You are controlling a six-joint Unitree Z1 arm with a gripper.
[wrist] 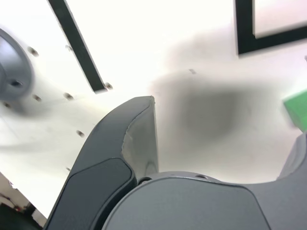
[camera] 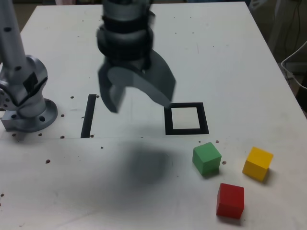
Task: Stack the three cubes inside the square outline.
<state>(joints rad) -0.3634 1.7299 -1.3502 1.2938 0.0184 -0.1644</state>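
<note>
My gripper point(camera: 139, 103) hangs above the table, open, with nothing between its fingers, to the exterior view's left of the square outline point(camera: 186, 119). The outline's white centre is bare. Toward the front right of the exterior view lie the three cubes, apart from one another: green point(camera: 206, 158) nearest the outline, yellow point(camera: 257, 163) to its right, red point(camera: 230, 201) in front. In the wrist view one grey finger point(wrist: 136, 139) fills the foreground, a corner of the outline point(wrist: 244, 33) shows, and a sliver of the green cube point(wrist: 298, 109) sits at the edge.
A straight black stripe point(camera: 88, 115) lies on the white table point(camera: 216, 57) between the arm's base point(camera: 26, 103) and the outline. Small screw holes dot the table. A white cable point(camera: 295, 67) hangs off the table's right side.
</note>
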